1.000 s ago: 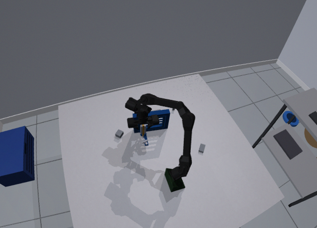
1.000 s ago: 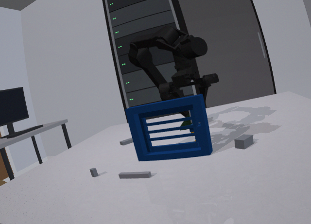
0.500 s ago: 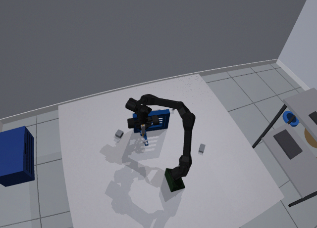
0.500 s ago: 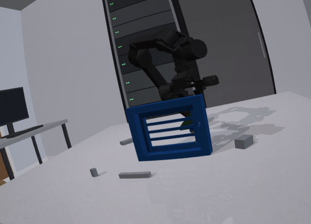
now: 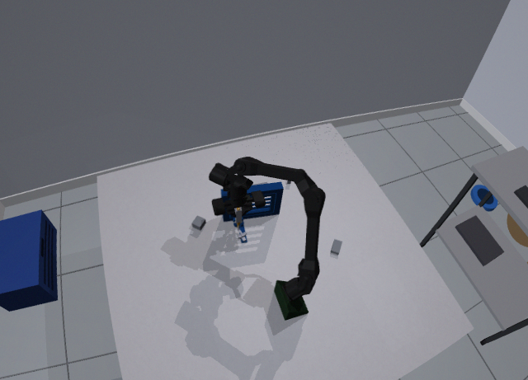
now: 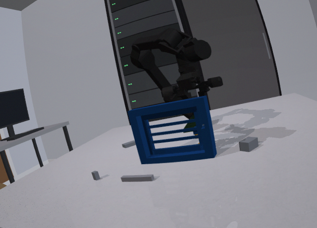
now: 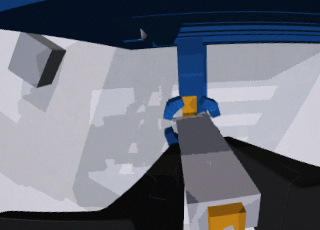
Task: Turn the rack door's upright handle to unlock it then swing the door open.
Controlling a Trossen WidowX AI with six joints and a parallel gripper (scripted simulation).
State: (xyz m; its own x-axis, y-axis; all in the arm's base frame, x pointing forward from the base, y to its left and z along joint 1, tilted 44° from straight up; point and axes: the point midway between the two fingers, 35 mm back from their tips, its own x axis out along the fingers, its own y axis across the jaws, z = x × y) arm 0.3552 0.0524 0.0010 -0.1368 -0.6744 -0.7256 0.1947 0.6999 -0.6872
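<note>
From here the black fingers [image 5: 238,208] look clamped on the grey upright handle [image 5: 239,217] [image 7: 207,152], its long axis standing up between them.

I've got the upright handle [image 5: 238,217] [image 6: 196,134] [image 7: 205,145] squeezed: pale grey with orange, on a blue bracket at the door's left, near side. The blue slatted door [image 5: 261,212] [image 6: 174,131] [image 7: 255,34] looks shut, upright in its blue rectangular frame [image 5: 272,185] [image 6: 176,159] [image 7: 75,15], standing on the table's far half. Handle's plainly visible in the wrist view, but I can't confirm its turn or the lock.
</note>
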